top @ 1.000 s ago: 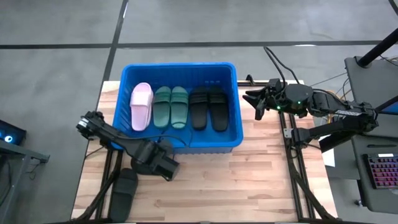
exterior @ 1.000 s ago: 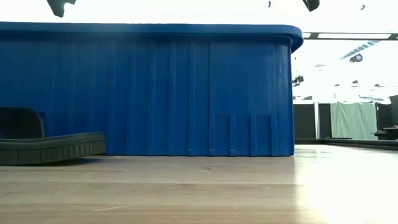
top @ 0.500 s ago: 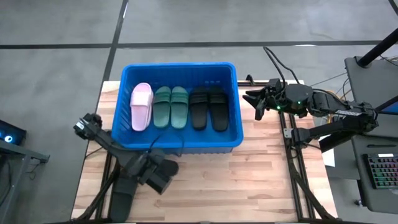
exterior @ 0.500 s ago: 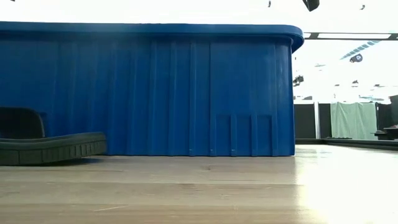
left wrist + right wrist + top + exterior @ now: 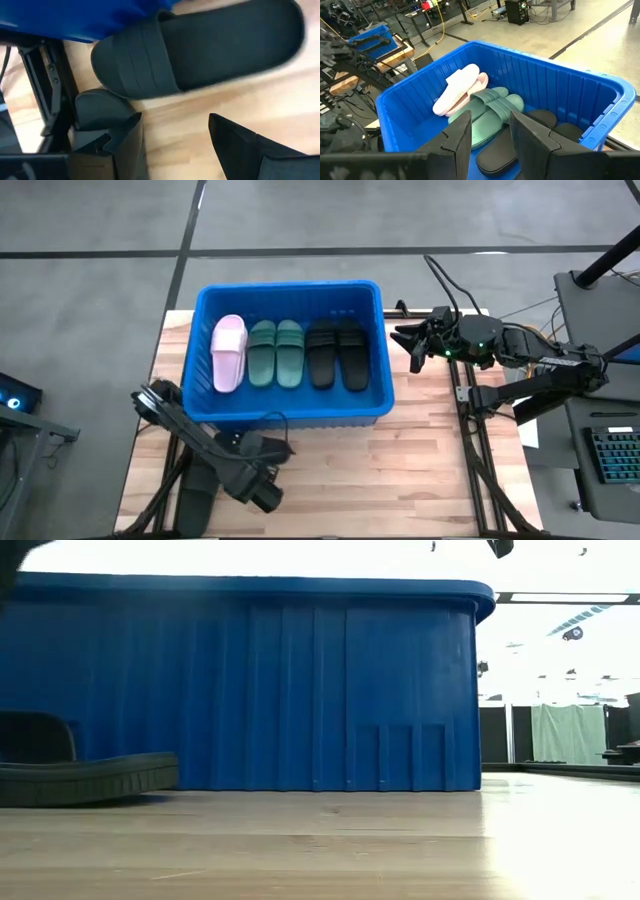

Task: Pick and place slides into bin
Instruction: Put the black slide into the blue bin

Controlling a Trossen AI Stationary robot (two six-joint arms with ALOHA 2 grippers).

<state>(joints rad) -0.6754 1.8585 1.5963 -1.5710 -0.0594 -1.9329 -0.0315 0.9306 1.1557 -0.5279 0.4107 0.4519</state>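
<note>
the blue bin [image 5: 290, 412] sits toward the far left part of the wooden table [image 5: 420, 470], and inside it i can see two pale pink slides, one on the other, two green slides [image 5: 275, 352] side by side, and two black slides [image 5: 336, 354] beside those, all lying in a row. two more black slides lie on the table outside the bin, near the front left corner, close to the bin's near wall; from table height one shows as a dark sole [image 5: 85, 778] just beside the blue wall. the left gripper [image 5: 262, 492] is down low over the table just beside those loose slides, and its fingers [image 5: 240, 145] stand spread apart with bare wood between them, nothing held, one slide lying just ahead of them. the right gripper [image 5: 412, 343] waits over the table's right part, level with the bin, its fingers [image 5: 532, 137] parted with a gap and holding nothing, pointed toward the bin's contents
</note>
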